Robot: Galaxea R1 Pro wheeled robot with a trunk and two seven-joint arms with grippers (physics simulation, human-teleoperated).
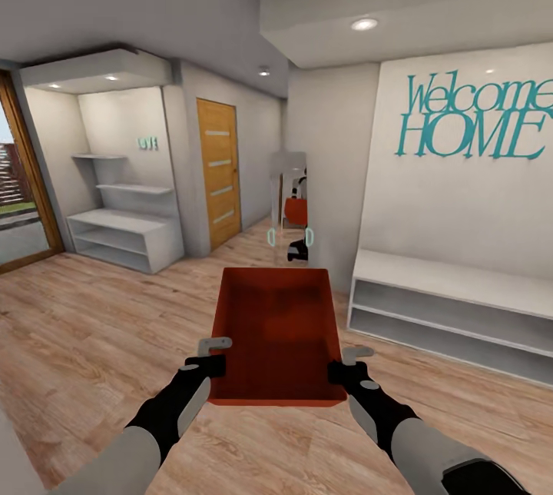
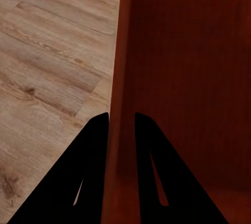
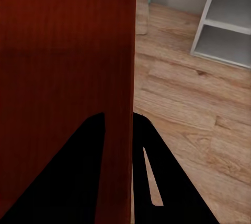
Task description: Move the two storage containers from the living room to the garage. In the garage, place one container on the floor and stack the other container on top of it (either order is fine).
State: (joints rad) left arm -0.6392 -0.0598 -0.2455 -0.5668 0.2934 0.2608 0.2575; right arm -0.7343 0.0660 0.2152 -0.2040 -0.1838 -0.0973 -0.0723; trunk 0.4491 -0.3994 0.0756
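Note:
I hold one orange-red storage container (image 1: 276, 330) level in front of me, above a light wood-plank floor (image 1: 92, 326). My left gripper (image 1: 211, 357) is shut on its left wall near the front corner. My right gripper (image 1: 349, 364) is shut on its right wall. In the left wrist view, the black fingers (image 2: 94, 145) of the left gripper (image 2: 121, 114) pinch the container wall (image 2: 183, 67) between them. The right wrist view shows the right gripper (image 3: 117, 114) clamped the same way on the container wall (image 3: 63, 51). The second container, the garage and its concrete floor are out of view.
A low white bench shelf (image 1: 453, 310) runs along the right wall under teal "Welcome HOME" lettering (image 1: 476, 118). A tall mirror (image 1: 290, 207) stands straight ahead. A wooden door (image 1: 219, 172), a white shelf unit (image 1: 123, 237) and a glass door (image 1: 19, 195) are at the left.

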